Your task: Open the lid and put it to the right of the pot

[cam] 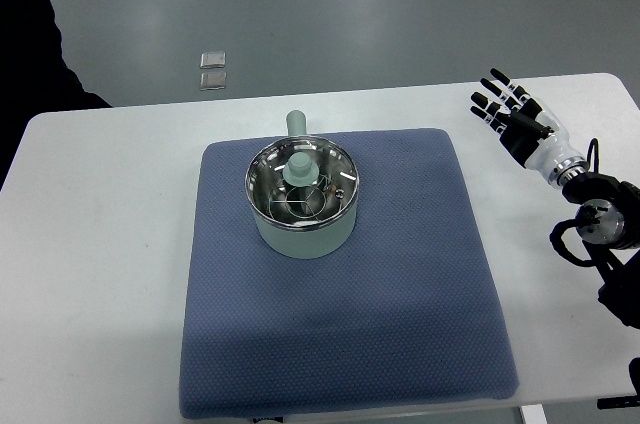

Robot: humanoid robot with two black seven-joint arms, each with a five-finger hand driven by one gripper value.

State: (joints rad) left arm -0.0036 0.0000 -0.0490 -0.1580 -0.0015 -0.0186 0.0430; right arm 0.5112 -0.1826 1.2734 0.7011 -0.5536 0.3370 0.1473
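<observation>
A pale green pot [301, 206] stands on the blue mat [350, 344], its short handle [296, 124] pointing to the far side. A glass lid with a steel rim [262, 160] covers it, topped by a pale green knob [298, 170]. My right hand [506, 104] hovers over the white table to the right of the mat, far from the pot, fingers spread and holding nothing. Its forearm [590, 209] enters from the right edge. The left arm does not show.
The white table [100, 244] carries the mat at its centre. Two small clear packets [212, 68] lie on the grey floor beyond the table's far edge. A dark shape [30, 54] fills the upper left corner.
</observation>
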